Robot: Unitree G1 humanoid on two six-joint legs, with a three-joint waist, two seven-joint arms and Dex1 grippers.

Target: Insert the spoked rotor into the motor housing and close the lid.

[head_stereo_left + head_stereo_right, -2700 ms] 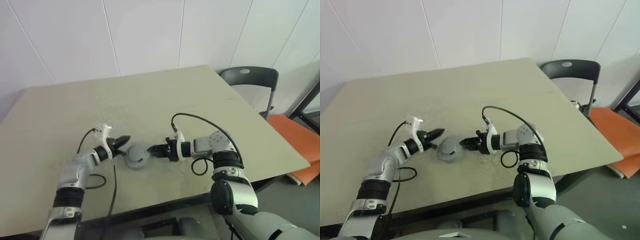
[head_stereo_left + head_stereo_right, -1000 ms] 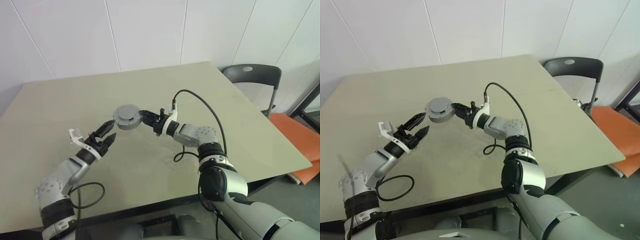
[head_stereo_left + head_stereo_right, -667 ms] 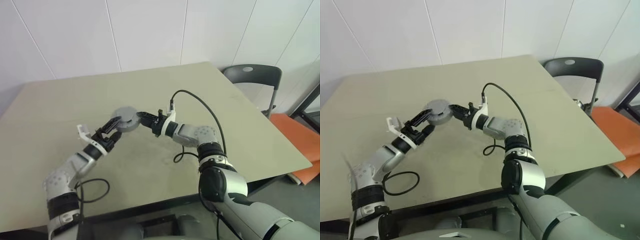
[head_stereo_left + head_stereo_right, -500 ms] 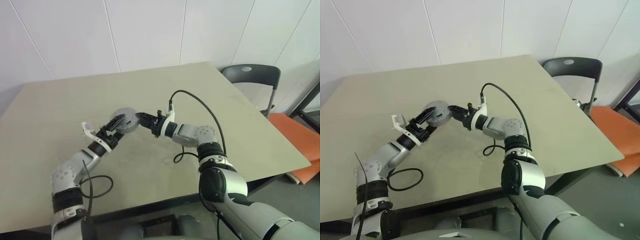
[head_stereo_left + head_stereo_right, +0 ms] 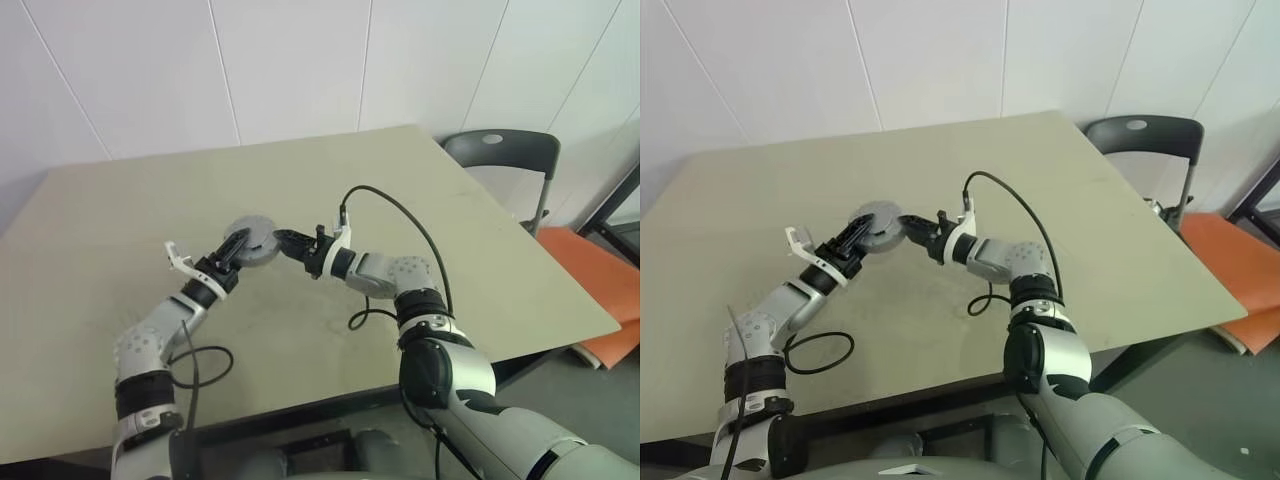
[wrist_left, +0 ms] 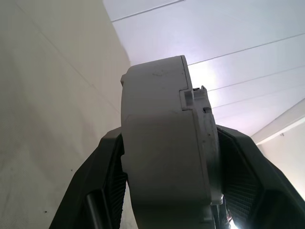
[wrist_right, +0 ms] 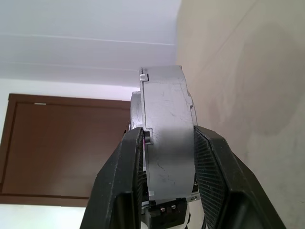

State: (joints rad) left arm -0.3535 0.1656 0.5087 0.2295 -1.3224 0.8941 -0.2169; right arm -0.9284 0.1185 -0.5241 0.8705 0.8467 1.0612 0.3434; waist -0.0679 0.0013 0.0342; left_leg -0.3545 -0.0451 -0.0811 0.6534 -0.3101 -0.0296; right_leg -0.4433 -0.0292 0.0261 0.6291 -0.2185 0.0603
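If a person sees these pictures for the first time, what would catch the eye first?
First, the round grey motor housing held up above the beige table, near its middle, with the left gripper and the right gripper clamped on it from opposite sides. In the wrist views, each gripper's black fingers press both flat faces of the housing. Behind the table's far right corner stands a dark chair.
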